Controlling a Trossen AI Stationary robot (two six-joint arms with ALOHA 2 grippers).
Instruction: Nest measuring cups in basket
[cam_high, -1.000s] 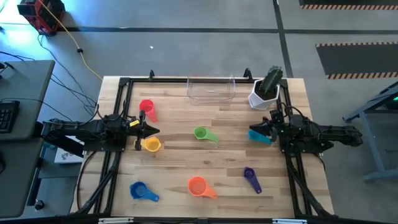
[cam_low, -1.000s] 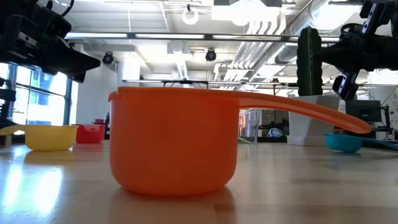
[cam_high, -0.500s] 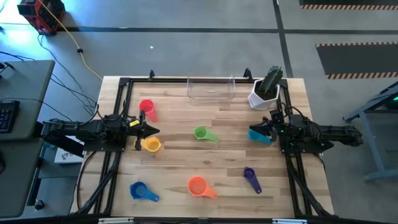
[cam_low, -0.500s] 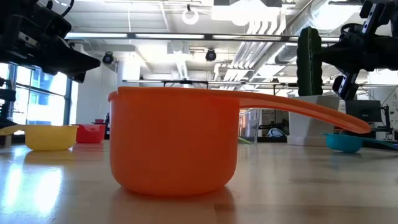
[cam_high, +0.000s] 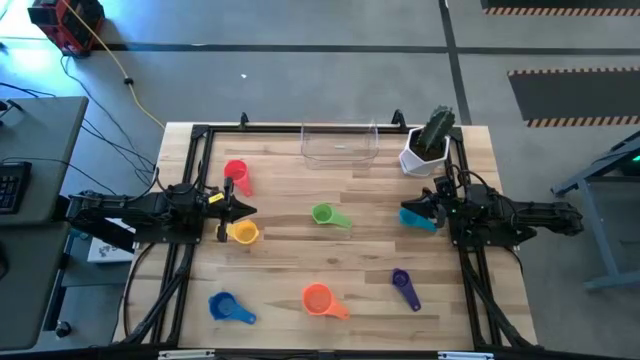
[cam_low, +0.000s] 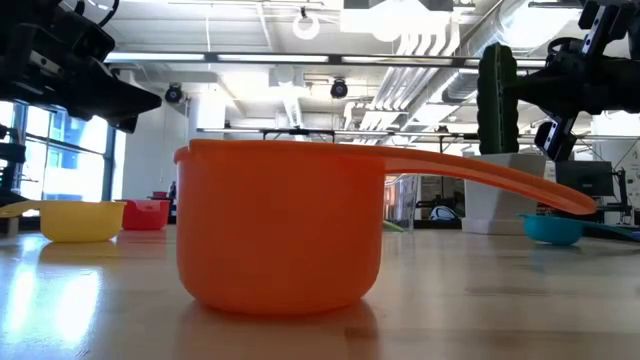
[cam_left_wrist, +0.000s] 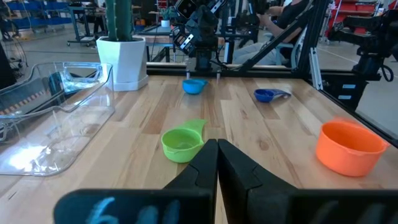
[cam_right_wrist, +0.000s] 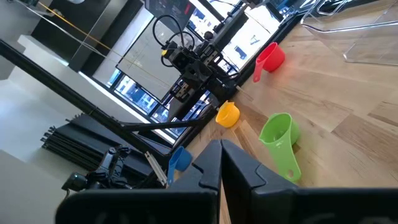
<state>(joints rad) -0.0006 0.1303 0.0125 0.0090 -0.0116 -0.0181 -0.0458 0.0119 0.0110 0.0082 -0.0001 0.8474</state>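
Note:
Seven measuring cups lie apart on the table, each resting on its base: red (cam_high: 236, 174), yellow (cam_high: 243, 232), green (cam_high: 325, 215), teal (cam_high: 418, 219), purple (cam_high: 403, 285), orange (cam_high: 318, 299) and blue (cam_high: 225, 306). The clear basket (cam_high: 340, 143) stands at the far edge with nothing in it. My left gripper (cam_high: 250, 210) is shut and hovers well above the table beside the yellow cup. My right gripper (cam_high: 403, 213) is shut and hangs over the teal cup (cam_low: 552, 228), clear of it. In the wrist views both pairs of fingers meet, left (cam_left_wrist: 217, 149) and right (cam_right_wrist: 221, 149).
A white pot with a green cactus (cam_high: 425, 150) stands at the far right, next to the basket. A black frame rail (cam_high: 200, 130) runs around the table's edges. Bare wood (cam_high: 290, 255) lies between the green cup and the near row of cups.

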